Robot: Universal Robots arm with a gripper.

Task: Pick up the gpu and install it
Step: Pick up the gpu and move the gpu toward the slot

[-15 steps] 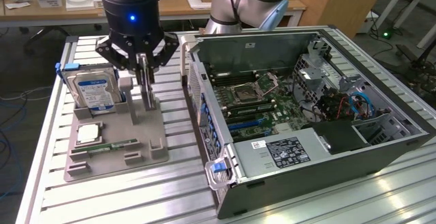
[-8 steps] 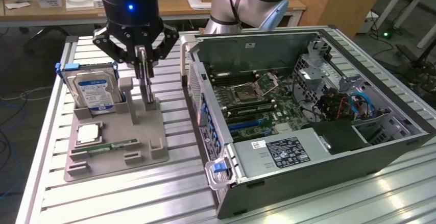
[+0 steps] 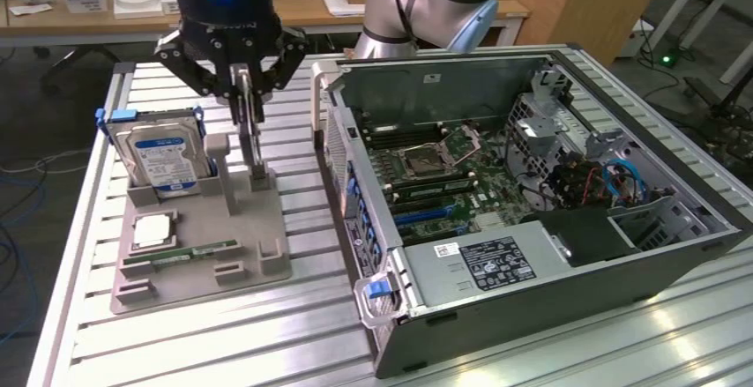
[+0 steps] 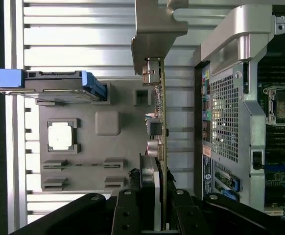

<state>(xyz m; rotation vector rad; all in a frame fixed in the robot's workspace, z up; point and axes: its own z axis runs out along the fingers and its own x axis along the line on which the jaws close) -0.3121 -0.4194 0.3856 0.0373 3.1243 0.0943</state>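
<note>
Jaws of the gripper [image 3: 243,112] clamp the upright gpu [image 3: 252,149] at the grey holder [image 3: 194,233] edge nearest the open case [image 3: 471,272], a bare tabletop [image 3: 309,255] strip between

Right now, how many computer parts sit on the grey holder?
4: hard drive standing at one end; processor flat beside it; memory stick on its long edge past that; gpu standing on the side nearest the computer case. None seems hidden.
</note>
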